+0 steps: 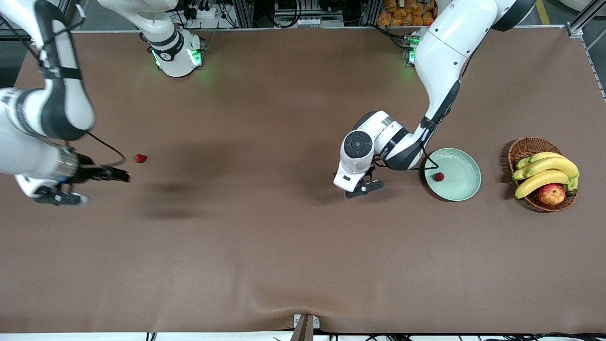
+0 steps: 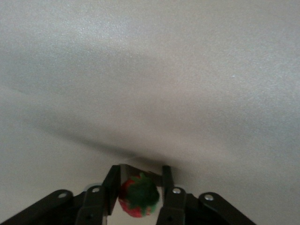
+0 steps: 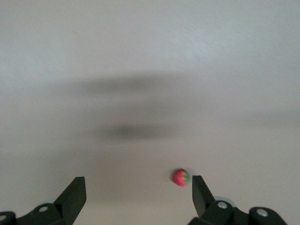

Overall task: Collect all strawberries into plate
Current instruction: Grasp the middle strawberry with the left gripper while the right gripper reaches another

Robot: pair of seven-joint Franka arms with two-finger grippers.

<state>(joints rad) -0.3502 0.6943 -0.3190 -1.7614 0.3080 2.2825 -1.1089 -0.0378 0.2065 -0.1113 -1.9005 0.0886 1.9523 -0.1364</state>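
Left hand is closing on a strawberry; right hand wide above the table.

A matt brown cloth is covering the counter, wrinkling slightly. The plate is looking smooth and glossy, the basket woven wicker, the left gripper's fingers matt black plastic.

Big brown tabletop fills pretty much everything, matte with soft blurry shadows and a wrinkle near the camera-side edge. Metal frame rails and tangled cables along the top, plus a heap of orange stuff.
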